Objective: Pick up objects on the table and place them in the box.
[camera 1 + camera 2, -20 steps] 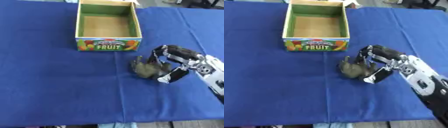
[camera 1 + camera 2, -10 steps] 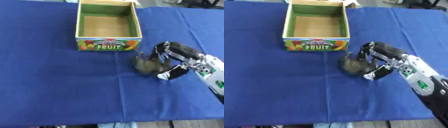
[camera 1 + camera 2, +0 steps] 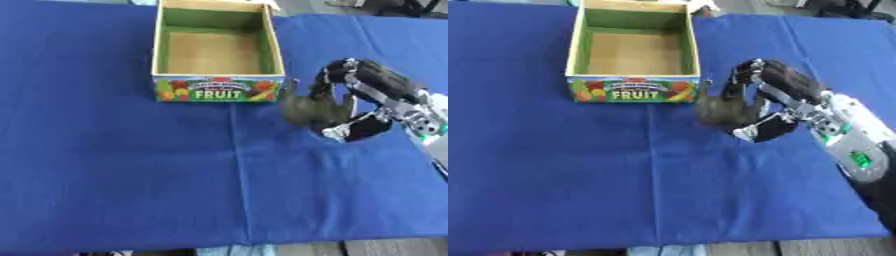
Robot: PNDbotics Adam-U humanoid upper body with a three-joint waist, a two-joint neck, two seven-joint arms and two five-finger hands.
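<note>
Right arm enters from the right edge, angled up and left across the table (image 3: 131, 190), which is covered in blue cloth. Right hand (image 3: 354, 102) sits just right of the box's near right corner, fingers (image 3: 325, 82) arched over the top of a dark olive-brown object (image 3: 306, 110) and thumb (image 3: 350, 131) curled in under it from the near side, so the hand is closed around the object (blurred, can't make out what it is beyond a dark roundish lump). The object is lifted off the cloth. Object is just beside the box (image 3: 218, 50), level with its printed front panel, outside it. Box is an open cardboard tray with green inner walls and a brown floor, "FRUIT" label with fruit pictures on the near face; nothing visible inside. It stands at the far middle of the table. Left hand doesn't show in either view.
</note>
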